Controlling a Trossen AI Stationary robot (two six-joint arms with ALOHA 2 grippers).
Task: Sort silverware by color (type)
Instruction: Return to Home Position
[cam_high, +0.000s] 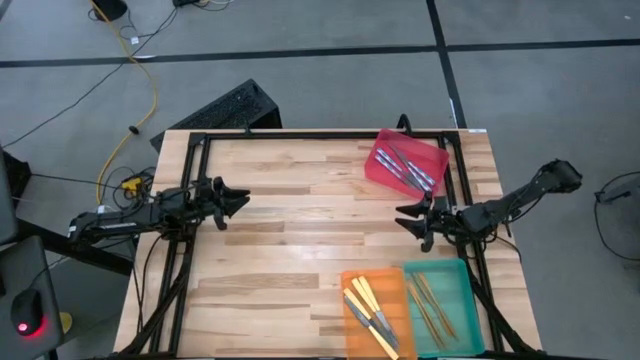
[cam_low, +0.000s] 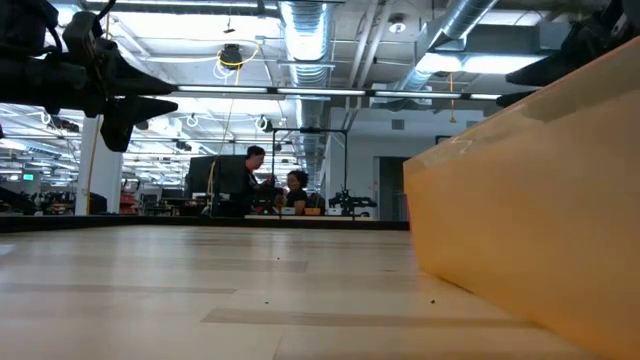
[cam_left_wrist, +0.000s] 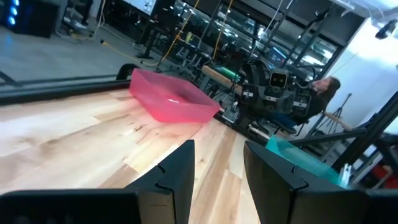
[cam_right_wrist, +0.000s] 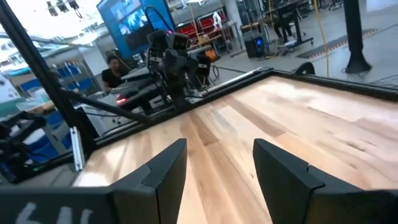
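Overhead, the left gripper and right gripper hover level over the pale plank table, facing each other. Silverware lies sorted: silvery-blue pieces in the red tray, yellow-handled in the orange tray, slim wooden ones in the teal tray. Low view — the orange tray's translucent wall looms. Wrist views — both pairs of dark fingers parted, released.

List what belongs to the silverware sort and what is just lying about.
Job: blue-handled silverware in red tray, yellow-handled silverware in orange tray, wooden silverware in teal tray; left gripper, right gripper.
Lying about: computer mouse, yellow cable, on the floor.
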